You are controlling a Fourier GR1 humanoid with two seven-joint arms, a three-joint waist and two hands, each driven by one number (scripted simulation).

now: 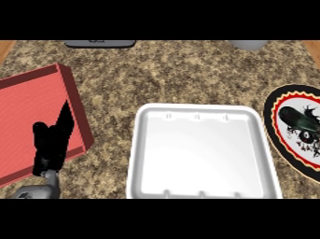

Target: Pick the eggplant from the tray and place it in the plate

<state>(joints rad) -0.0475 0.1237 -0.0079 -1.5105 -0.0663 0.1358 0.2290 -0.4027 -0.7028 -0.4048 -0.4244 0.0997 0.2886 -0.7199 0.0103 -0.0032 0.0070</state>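
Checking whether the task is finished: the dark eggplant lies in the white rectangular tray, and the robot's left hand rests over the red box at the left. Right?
Not quite. The head view shows the dark eggplant on the round patterned plate at the right; the white rectangular tray holds nothing. The left hand does rest over the red box.

Black left hand (pixel 46 149) — grey jointed wrist below.

Even, bright light falls on the speckled desk (pixel 190 74), the white tray (pixel 200 156) gleams palely without harsh glare, and shadows beneath things are faint.
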